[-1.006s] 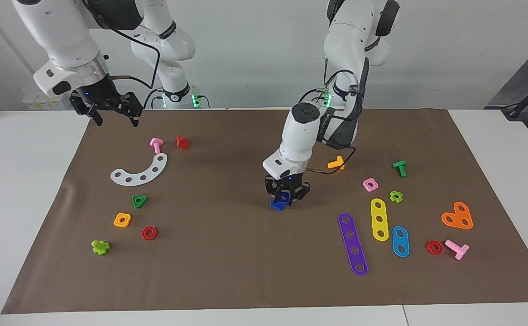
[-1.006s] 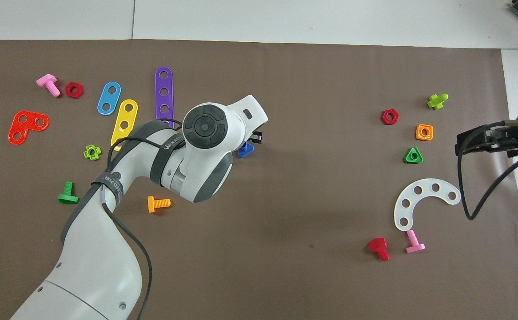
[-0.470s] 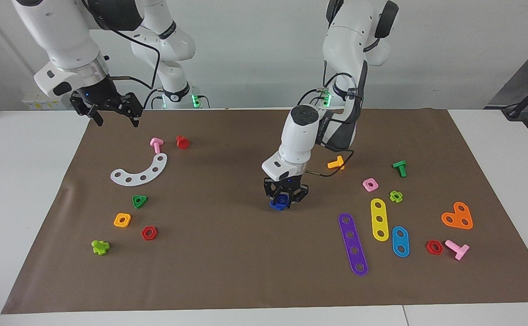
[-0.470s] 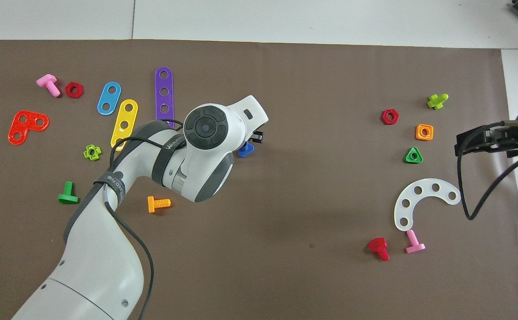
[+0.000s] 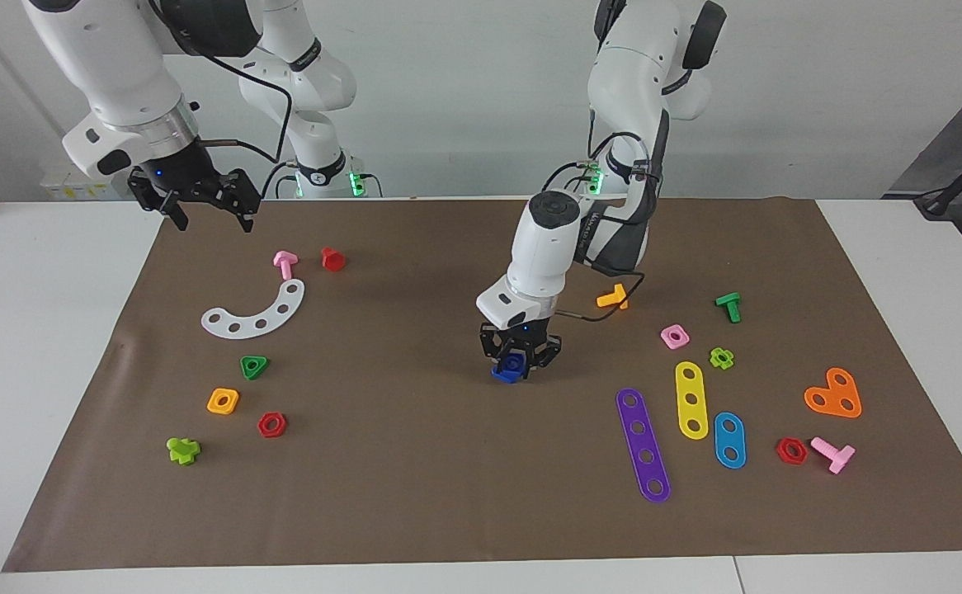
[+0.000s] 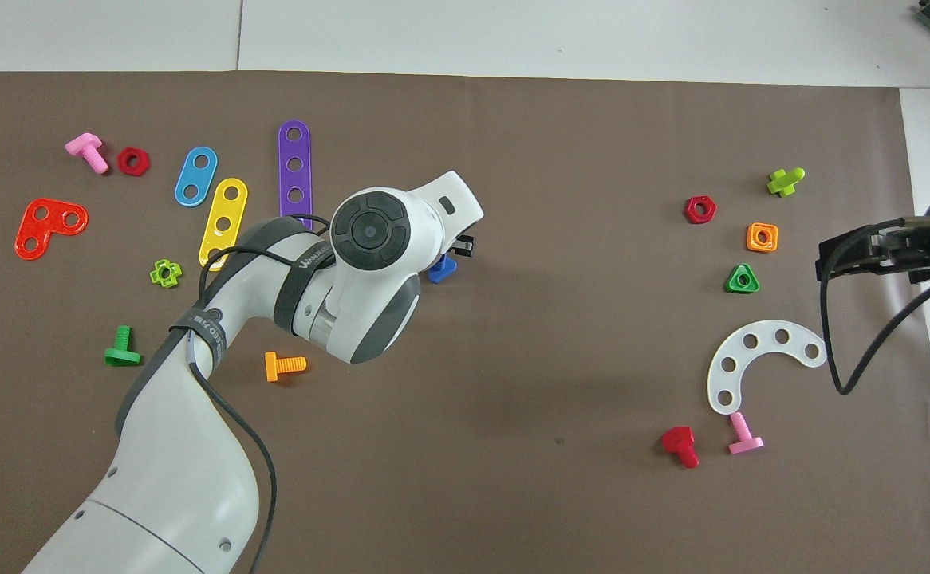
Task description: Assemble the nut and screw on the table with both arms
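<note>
Near the middle of the brown mat (image 5: 415,487) on the white table (image 5: 44,330), my left gripper (image 5: 519,361) points straight down and is shut on the dark-blue nut (image 5: 516,360). The nut sits right on top of the dark-blue screw (image 5: 504,375), which rests on the mat. In the overhead view the left arm's wrist hides the nut, and only a corner of the screw (image 6: 440,272) shows. My right gripper (image 5: 210,216) waits open and empty, raised over the mat's side at the right arm's end.
Toward the right arm's end lie a white curved plate (image 5: 257,313), pink and red screws, a green triangular nut (image 5: 254,366) and an orange square nut (image 5: 223,401). Toward the left arm's end lie purple (image 5: 643,445), yellow and blue plates, a pink nut (image 5: 674,336) and an orange screw (image 5: 614,297).
The left gripper with the nut has shifted very slightly toward the right arm's end, staying over the screw. The right arm has not moved.
</note>
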Controlling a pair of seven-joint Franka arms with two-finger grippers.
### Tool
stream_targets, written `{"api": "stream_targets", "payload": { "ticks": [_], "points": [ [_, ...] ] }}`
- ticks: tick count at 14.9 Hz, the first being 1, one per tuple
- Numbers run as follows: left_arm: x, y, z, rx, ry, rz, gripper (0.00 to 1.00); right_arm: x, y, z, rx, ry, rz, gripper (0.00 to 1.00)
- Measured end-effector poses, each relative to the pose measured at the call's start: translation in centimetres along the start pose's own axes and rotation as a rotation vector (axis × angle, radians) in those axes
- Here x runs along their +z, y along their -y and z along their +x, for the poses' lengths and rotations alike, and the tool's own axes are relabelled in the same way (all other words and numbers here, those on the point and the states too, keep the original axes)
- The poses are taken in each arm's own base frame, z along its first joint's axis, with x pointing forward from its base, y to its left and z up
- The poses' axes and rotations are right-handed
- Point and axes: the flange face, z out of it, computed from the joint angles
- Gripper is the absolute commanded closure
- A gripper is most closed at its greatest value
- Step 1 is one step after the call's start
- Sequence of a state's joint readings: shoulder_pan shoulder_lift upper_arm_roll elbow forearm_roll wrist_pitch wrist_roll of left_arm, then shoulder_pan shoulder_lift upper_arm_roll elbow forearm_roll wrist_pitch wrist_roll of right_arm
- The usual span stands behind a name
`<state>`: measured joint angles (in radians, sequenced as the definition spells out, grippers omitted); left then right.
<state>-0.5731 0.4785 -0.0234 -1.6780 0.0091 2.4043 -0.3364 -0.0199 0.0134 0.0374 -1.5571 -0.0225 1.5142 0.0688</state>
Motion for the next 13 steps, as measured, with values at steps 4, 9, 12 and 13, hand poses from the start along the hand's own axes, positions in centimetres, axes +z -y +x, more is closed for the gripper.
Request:
{"api": "stream_targets", "payload": {
  "ticks": [4,9,12,13],
  "points": [
    [-0.53,-0.06,-0.31,0.002,0.033,0.011,1.00,0.16,0.00,-0.04,0.000,0.003,0.000,0.00],
    [-0.86,-0.08,-0.26,0.002,0.029,0.009,1.00,0.40,0.00,-0.14,0.000,0.008,-0.001,0.00],
    [-0.91,-0.13,-0.13,0.002,0.008,0.002,1.00,0.41,0.00,-0.14,0.000,0.009,-0.001,0.00],
    [-0.81,-0.11,-0.19,0.002,0.009,0.002,1.00,0.42,0.00,-0.14,0.000,0.009,-0.001,0.00]
  ]
}}
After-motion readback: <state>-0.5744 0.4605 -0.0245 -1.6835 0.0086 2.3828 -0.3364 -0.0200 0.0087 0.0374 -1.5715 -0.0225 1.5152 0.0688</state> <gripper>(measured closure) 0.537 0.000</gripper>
